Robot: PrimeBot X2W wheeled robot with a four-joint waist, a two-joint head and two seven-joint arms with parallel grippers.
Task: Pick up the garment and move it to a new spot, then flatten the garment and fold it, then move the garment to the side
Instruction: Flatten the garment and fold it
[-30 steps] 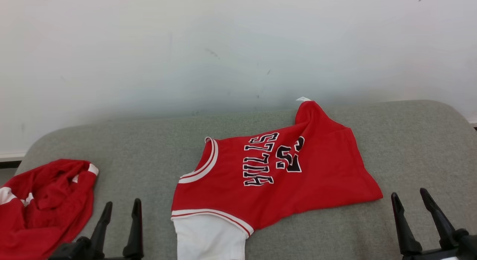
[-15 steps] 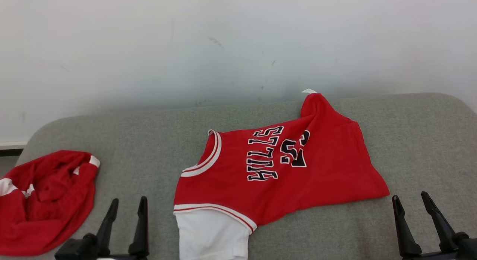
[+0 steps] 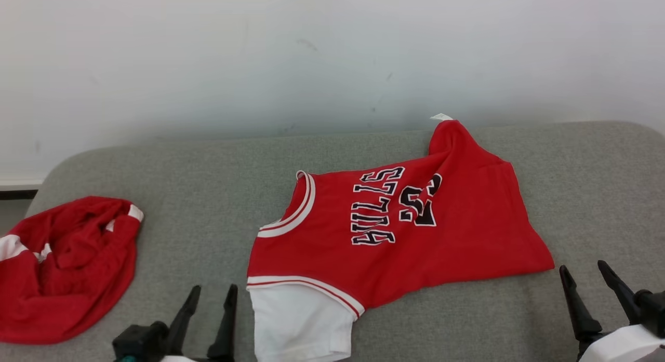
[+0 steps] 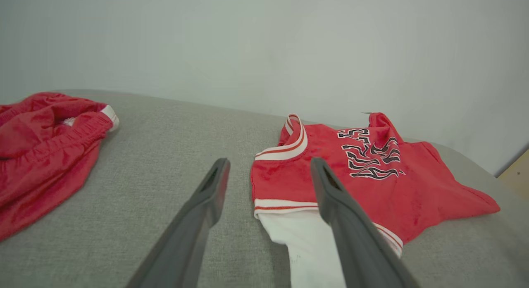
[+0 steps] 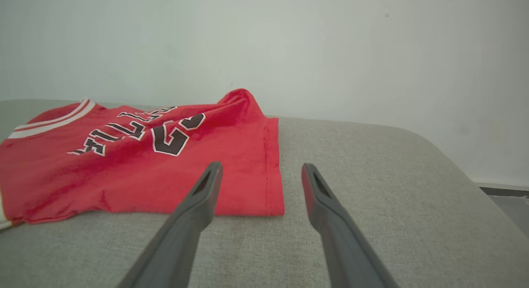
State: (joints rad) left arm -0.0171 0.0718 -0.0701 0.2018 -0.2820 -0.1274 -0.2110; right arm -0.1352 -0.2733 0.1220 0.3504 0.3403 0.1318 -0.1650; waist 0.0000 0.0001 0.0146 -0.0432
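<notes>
The head camera looks down over the near edge of the grey cushion (image 3: pixel 197 175) toward the white wall (image 3: pixel 208 50), while both wrist cameras sit low and close, sharing the red jersey (image 3: pixel 467 232) mid-cushion.

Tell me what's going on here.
A two-armed robot faces a red jersey lying spread but rumpled on a grey padded surface. Its left end effector hovers open beside the jersey's near left edge, its right end effector open by the hem corner. Neither touches the cloth. Another red garment lies crumpled at the far left.
</notes>
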